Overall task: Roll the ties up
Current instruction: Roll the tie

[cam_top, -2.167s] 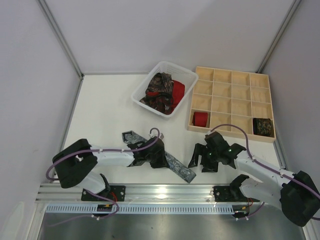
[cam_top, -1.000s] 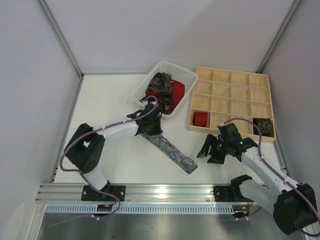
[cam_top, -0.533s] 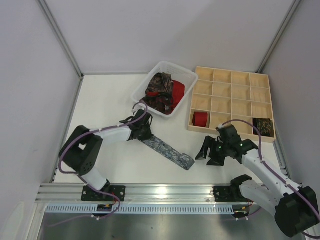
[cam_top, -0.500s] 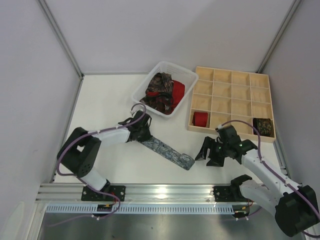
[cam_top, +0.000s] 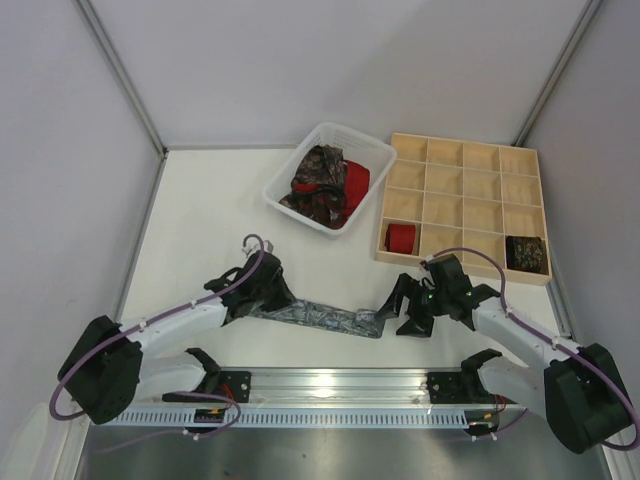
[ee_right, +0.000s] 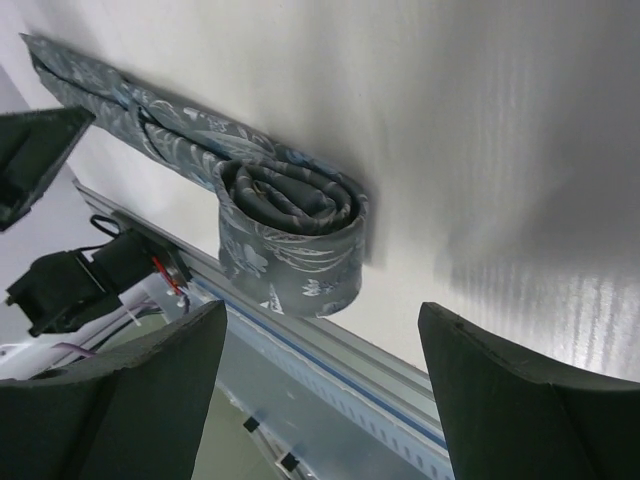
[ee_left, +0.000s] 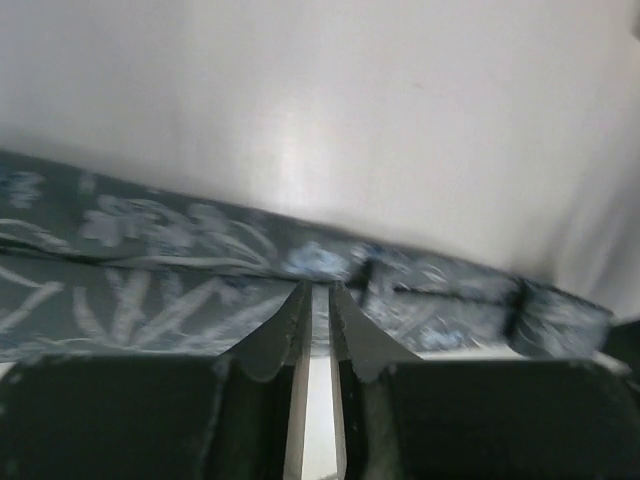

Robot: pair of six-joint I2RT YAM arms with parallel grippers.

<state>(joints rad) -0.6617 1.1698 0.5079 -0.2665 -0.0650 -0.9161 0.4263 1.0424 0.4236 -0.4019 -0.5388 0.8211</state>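
Grey tie (cam_top: 320,318) now crosswise on white table (cam_top: 200,225)

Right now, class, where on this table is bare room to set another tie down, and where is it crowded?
Bare: the table at far left, between the left wall and the white basket, and the strip between basket and grey tie. Crowded: the near edge, where that tie lies between left gripper and right gripper.
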